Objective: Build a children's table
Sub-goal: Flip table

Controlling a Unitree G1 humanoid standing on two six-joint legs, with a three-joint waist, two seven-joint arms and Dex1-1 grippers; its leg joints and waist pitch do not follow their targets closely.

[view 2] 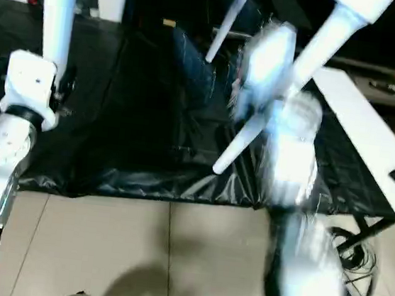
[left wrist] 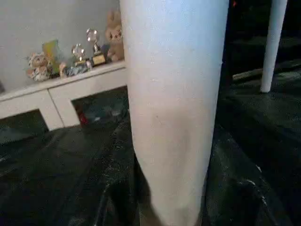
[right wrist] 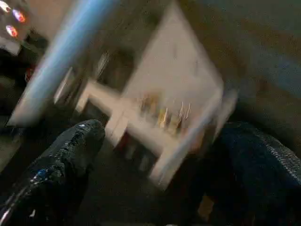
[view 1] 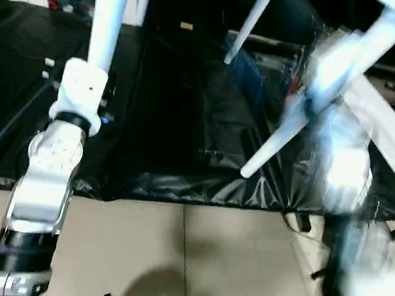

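Head views: my left gripper is clamped, fingers closed round a white table leg that rises upright from it; in the left wrist view that leg stands very close to the lens, above the black sheet. The table itself is held aloft and tilted over the bench, which is draped in that black sheet; a second leg slants down toward the bench, its tip just above the sheet, and a third leg shows farther back. The top's corner is cut off at the upper edge. My right arm is blurred beside the slanting leg; the right wrist view shows the right gripper with its two black fingers spread wide and nothing between them.

Step in hand, as I judge it: steadying the legged table so it can be turned and set down. To do this well I would keep the left grip firm, bring the free right fingers squarely onto the slanting leg before closing, and avoid levering any leg sideways in its socket. A flat white board lies on the bench's right side, well clear.
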